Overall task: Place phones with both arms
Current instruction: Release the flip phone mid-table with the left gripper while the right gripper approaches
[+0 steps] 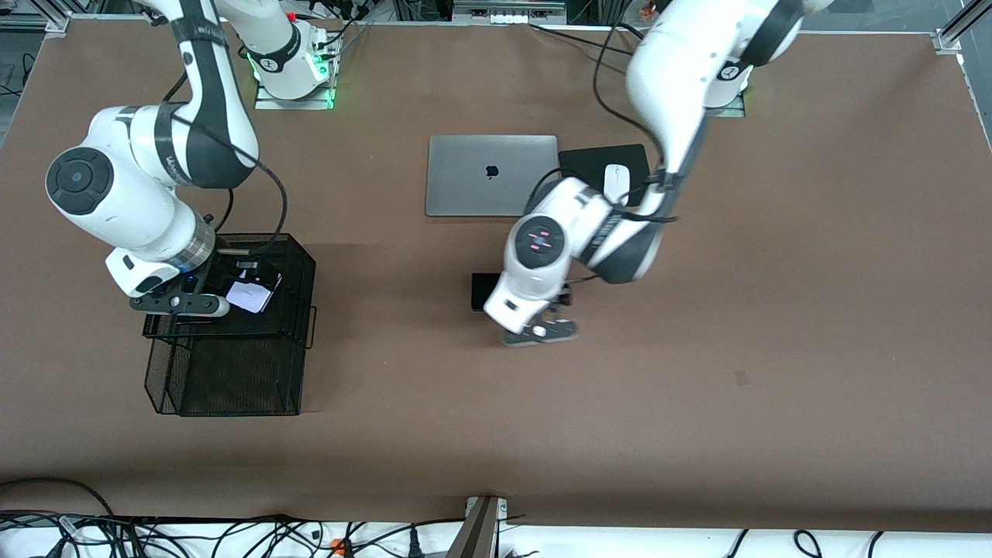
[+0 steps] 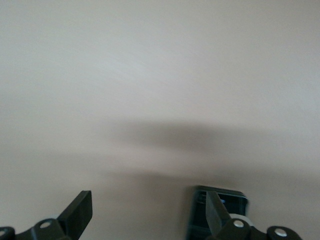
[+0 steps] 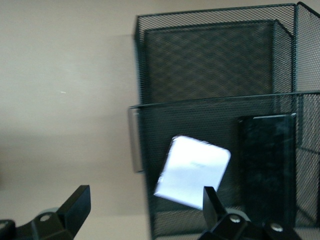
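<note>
A small black phone (image 1: 485,291) lies flat on the brown table, partly hidden under the left arm. My left gripper (image 1: 539,330) hangs low over the table beside it, open and holding nothing; in the left wrist view the gripper (image 2: 147,202) straddles bare table, with the black phone (image 2: 220,212) by one finger. A pale lilac phone (image 1: 249,296) lies askew in the black mesh basket (image 1: 232,372), and a long black phone (image 3: 267,170) lies beside it. My right gripper (image 1: 182,302) is over the basket's edge, open and empty. In the right wrist view, that gripper (image 3: 145,197) is near the lilac phone (image 3: 192,171).
A closed grey laptop (image 1: 492,176) lies toward the robots' bases from the black phone. A white mouse (image 1: 616,182) rests on a black pad (image 1: 597,159) next to it. The basket stands at the right arm's end of the table.
</note>
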`<state>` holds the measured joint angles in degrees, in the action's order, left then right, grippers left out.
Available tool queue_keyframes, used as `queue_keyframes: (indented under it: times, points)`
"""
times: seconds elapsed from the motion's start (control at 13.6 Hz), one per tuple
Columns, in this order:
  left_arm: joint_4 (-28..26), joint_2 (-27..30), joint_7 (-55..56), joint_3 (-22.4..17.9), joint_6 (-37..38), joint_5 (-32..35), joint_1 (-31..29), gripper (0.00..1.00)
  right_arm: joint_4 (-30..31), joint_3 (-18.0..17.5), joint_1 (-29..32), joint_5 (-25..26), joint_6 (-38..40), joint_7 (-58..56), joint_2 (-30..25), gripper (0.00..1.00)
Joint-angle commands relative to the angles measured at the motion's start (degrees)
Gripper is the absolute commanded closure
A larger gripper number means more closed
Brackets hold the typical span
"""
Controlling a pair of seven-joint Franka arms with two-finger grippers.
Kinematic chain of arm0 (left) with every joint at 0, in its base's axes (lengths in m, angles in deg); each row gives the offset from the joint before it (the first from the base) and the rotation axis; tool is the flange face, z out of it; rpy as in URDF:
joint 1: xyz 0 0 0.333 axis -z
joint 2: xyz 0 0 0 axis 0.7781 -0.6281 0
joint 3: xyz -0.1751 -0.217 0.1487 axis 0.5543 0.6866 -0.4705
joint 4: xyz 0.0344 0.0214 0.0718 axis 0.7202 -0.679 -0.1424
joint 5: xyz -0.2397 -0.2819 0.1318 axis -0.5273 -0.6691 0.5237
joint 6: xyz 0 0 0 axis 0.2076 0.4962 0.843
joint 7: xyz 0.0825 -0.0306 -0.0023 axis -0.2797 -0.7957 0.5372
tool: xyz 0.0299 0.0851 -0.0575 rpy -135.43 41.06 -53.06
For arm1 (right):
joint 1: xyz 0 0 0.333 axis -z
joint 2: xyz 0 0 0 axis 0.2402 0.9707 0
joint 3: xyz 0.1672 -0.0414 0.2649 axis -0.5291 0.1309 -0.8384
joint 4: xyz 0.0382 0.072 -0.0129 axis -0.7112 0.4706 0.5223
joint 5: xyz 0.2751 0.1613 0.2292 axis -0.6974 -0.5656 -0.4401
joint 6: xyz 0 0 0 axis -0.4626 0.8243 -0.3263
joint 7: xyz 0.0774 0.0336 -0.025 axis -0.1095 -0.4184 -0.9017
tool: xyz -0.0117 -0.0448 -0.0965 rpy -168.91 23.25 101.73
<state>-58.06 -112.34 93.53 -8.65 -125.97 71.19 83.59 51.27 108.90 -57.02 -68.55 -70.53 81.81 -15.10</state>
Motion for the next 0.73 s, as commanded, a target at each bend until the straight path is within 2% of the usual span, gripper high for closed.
queue_keyframes:
  times: [0.0,0.15,0.22,0.29,0.44,0.51,0.66]
  points:
    - [-9.45,7.85,-5.82,-0.11,4.74,-1.3,-6.11,0.0,-11.05,-3.41,-2.05,-1.16,6.06,11.45,4.81,0.01]
    - [-12.55,11.81,-13.12,-0.38,9.4,1.5,-13.31,0.0,-16.33,-9.81,-2.41,-0.81,4.68,22.96,10.17,0.01]
    - [-12.91,12.96,-16.29,-0.37,11.33,3.26,-16.3,0.0,-21.14,-13.59,-2.32,-0.72,2.75,27.89,14.55,0.01]
    - [-12.91,14.36,-19.45,-0.37,13.01,4.58,-19.29,0.0,-27.19,-15.81,-2.41,-0.63,2.03,32.81,19.72,0.01]
    - [-12.91,18.74,-27.0,-0.37,16.78,5.91,-24.57,0.0,-37.75,-17.06,-3.72,-0.45,1.59,37.94,29.39,0.01]
    - [-12.91,21.47,-30.09,-0.37,19.06,6.17,-26.86,0.0,-40.5,-16.97,-5.12,-0.37,0.8,38.65,33.19,0.01]
    - [-12.91,26.57,-33.36,-0.37,23.81,6.18,-29.16,0.0,-39.92,-17.06,-7.67,0.77,-3.41,38.49,36.9,0.01]
